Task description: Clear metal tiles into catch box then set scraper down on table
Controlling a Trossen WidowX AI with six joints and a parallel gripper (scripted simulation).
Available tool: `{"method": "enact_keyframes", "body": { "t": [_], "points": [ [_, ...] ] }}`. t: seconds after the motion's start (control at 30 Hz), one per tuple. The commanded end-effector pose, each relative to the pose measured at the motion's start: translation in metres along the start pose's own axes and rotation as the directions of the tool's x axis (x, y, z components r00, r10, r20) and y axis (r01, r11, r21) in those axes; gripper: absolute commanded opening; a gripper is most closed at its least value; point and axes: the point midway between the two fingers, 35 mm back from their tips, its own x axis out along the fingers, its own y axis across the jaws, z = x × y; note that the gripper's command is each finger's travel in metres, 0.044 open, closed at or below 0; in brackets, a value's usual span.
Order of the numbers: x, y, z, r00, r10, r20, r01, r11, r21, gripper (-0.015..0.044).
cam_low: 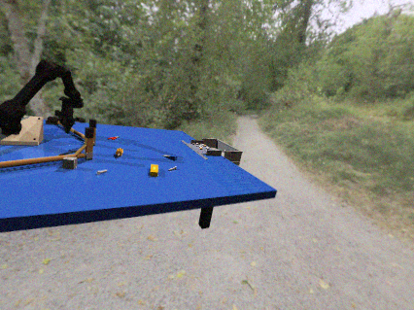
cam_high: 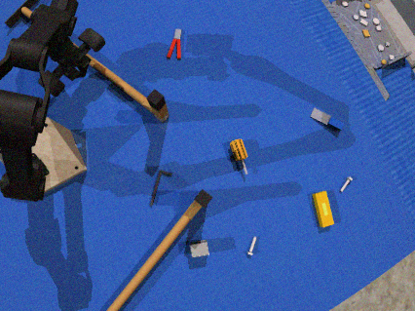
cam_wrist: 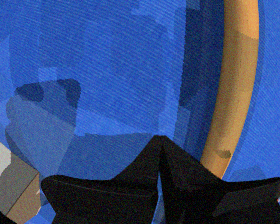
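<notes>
The steel plate [cam_high: 353, 33] is at the top right, with several white and orange tiles [cam_high: 366, 33] on it. The catch box [cam_high: 404, 2] [cam_low: 233, 155] adjoins its far side. The long scraper's wooden handle [cam_high: 117, 81] [cam_wrist: 240, 75] lies at the upper left and passes under the arm. A wide dark blade [cam_high: 14, 19] shows at its far end, and a black block [cam_high: 156, 99] at its near end. My gripper [cam_high: 80, 71] [cam_low: 67, 130] [cam_wrist: 159, 140] is shut and empty, above the table just beside the handle. In the wrist view the handle passes partly behind the right finger.
A second wooden handle [cam_high: 156, 252] with a black-tipped end lies at the bottom. Red pliers [cam_high: 177, 46], a hex key [cam_high: 156, 187], an orange screwdriver [cam_high: 239, 149], a grey block [cam_high: 199, 249], a yellow box [cam_high: 323, 209], bolts [cam_high: 251, 246] and a blue-and-grey piece [cam_high: 327, 118] lie around.
</notes>
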Motion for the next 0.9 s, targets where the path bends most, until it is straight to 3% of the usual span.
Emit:
{"method": "enact_keyframes", "body": {
  "t": [0.0,0.87],
  "points": [
    [-0.001,-0.006,0.0,1.0,-0.006,-0.002,0.006,1.0,-0.003,0.0],
    [-0.003,-0.032,0.002,1.0,-0.008,-0.001,0.008,1.0,-0.002,0.0]
  ]
}}
